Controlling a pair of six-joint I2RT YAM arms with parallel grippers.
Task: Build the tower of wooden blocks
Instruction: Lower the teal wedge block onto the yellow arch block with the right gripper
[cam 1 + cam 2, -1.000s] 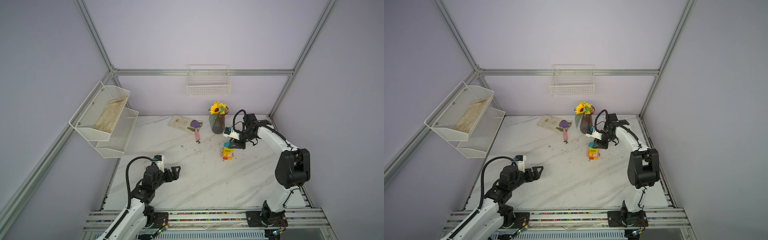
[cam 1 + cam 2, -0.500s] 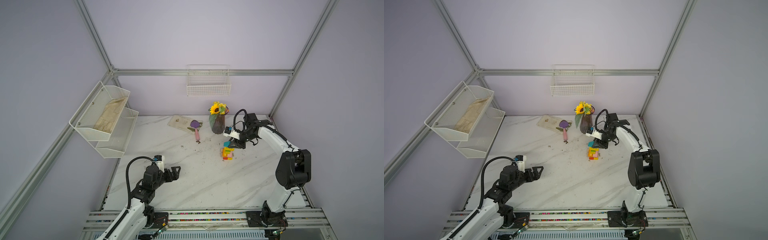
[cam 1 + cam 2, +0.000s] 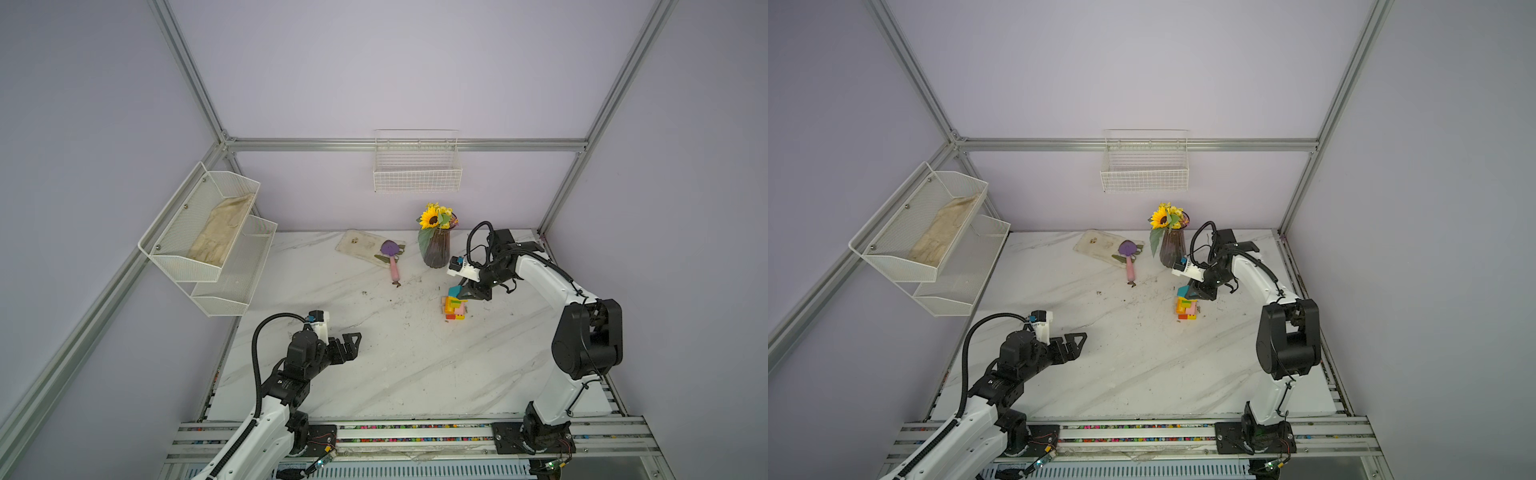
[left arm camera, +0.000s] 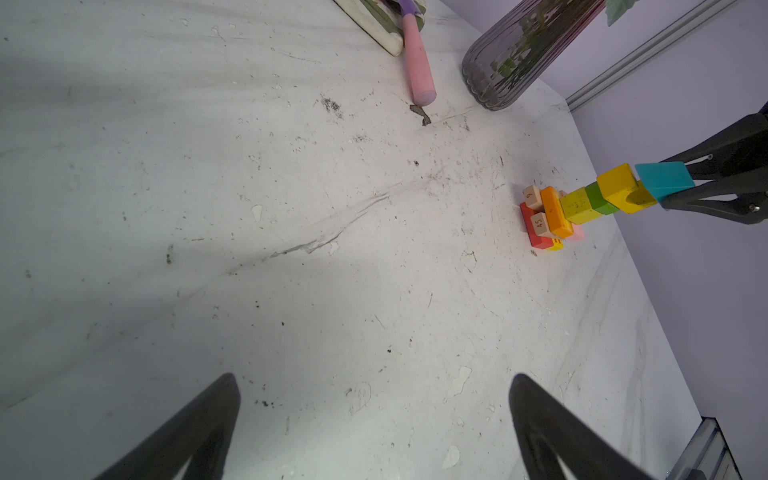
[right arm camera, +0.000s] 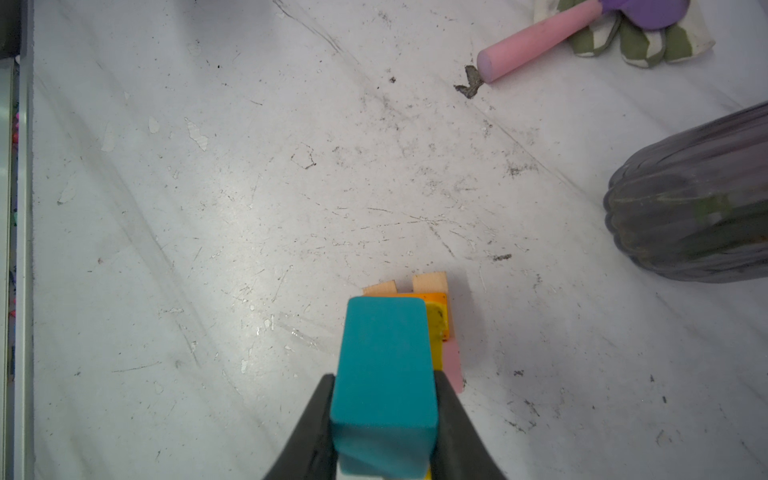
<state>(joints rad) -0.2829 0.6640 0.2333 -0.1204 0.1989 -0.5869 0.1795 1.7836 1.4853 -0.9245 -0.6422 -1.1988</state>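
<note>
The tower (image 3: 454,308) (image 3: 1186,309) stands right of the table's middle in both top views. In the left wrist view it has a red base (image 4: 532,226), two tan bars, orange, yellow and green blocks and a yellow arch (image 4: 621,193). A teal block (image 4: 664,179) (image 5: 386,365) rests against the arch on top. My right gripper (image 3: 460,293) (image 5: 384,376) is shut on that teal block from above. My left gripper (image 3: 353,338) (image 4: 374,378) hovers open near the front left, with nothing between its fingers.
A dark ribbed sunflower vase (image 3: 435,249) stands just behind the tower. A pink-handled purple scoop (image 3: 390,257) lies on a cloth glove (image 3: 357,243) at the back. A white mesh rack (image 3: 208,237) hangs on the left wall, a wire basket (image 3: 417,174) on the back wall.
</note>
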